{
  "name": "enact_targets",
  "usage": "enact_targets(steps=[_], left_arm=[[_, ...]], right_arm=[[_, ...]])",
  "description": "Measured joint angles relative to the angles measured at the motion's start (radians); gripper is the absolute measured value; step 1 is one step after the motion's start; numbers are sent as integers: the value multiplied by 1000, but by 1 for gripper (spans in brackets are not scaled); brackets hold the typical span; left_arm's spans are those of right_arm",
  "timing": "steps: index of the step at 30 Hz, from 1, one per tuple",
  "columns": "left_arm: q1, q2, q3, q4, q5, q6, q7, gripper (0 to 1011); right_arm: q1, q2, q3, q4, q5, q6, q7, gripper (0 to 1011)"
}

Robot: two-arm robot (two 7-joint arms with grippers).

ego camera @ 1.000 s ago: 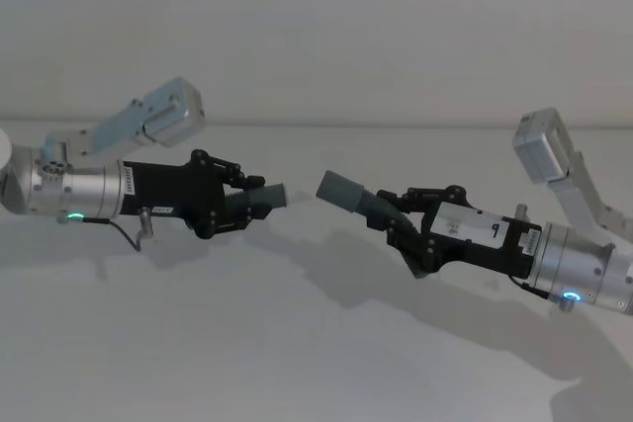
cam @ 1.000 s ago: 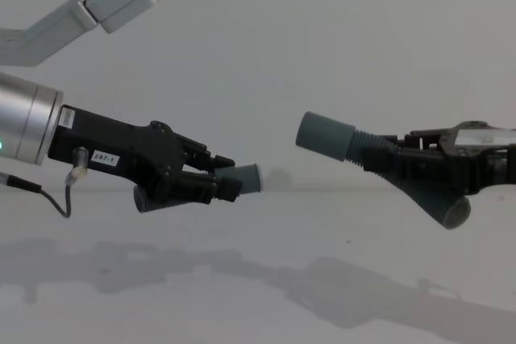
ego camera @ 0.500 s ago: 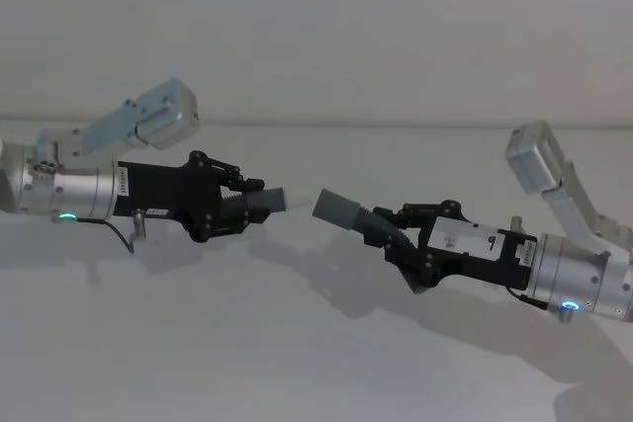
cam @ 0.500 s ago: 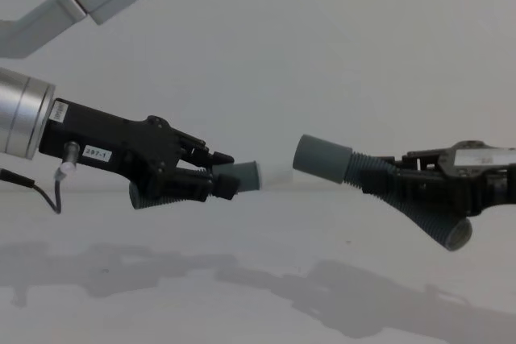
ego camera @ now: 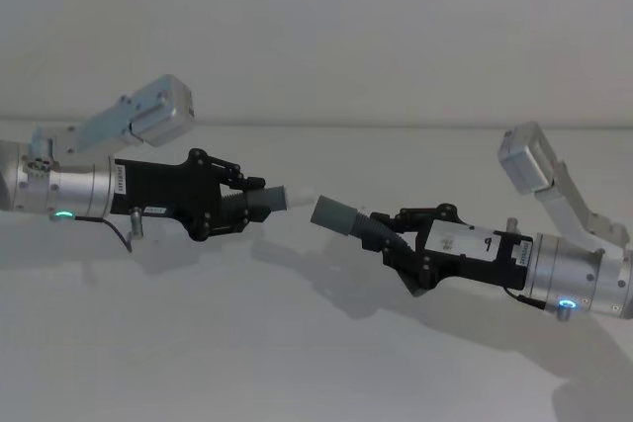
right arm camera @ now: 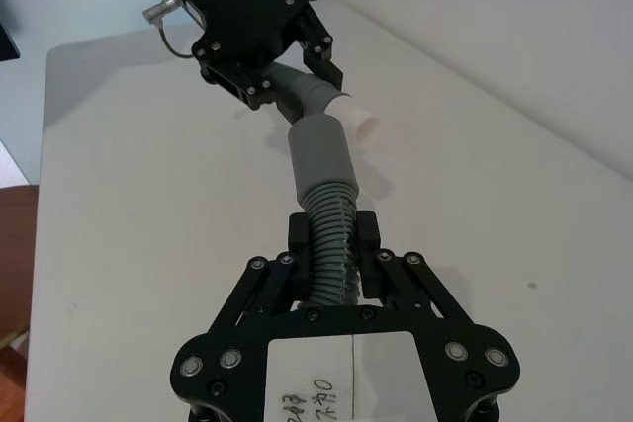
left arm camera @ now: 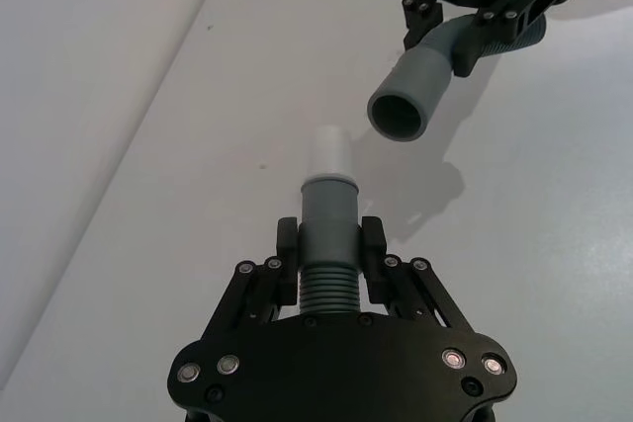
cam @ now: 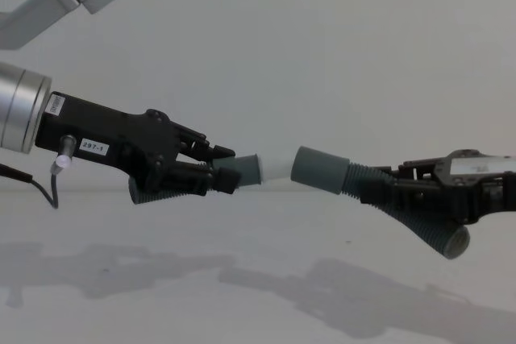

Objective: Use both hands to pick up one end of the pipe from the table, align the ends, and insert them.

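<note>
Head view: the left gripper (ego camera: 242,207) reaches in from nine o'clock above the white table (ego camera: 297,343), its jaws pinching the ribbed body of the left pipe piece (ego camera: 265,200), whose whitish tip (ego camera: 302,195) points toward three o'clock. The right gripper (ego camera: 401,234) comes from four o'clock, clamped on the right pipe piece (ego camera: 371,228); its grey socket collar (ego camera: 333,212) sits just beside the tip, slightly lower, with a small gap between them.

Left wrist view: the left gripper (left arm camera: 328,266) has its fingers (left arm camera: 287,244) pressed against both sides of the ribbed pipe, the whitish tip (left arm camera: 328,150) extending toward twelve o'clock. The open mouth of the socket collar (left arm camera: 404,106) lies at about three o'clock from the tip, offset and apart, held by the right gripper (left arm camera: 465,32).

Right wrist view: the right gripper (right arm camera: 333,244) grips the ribbed hose, its socket collar (right arm camera: 318,150) near the whitish tip (right arm camera: 358,121), which crosses behind it.

Chest view: both pieces hang above the table (cam: 258,263). The whitish tip (cam: 276,168) nearly meets the socket collar (cam: 318,170); whether they touch cannot be told. The left gripper (cam: 211,168) and right gripper (cam: 383,191) each pinch their piece.
</note>
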Motion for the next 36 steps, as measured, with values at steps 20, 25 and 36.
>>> enact_targets(steps=[20,25,36], left_arm=[[-4,9,11,-2,-27,1,-10,365],[-6,12,15,0,-31,2,-10,365],[-12,16,23,6,-36,5,-10,365]], right_arm=[[33,-2,-30,35,5,14,1,262],[38,-2,-35,42,7,19,-2,262],[49,-3,-47,55,13,27,-7,262]])
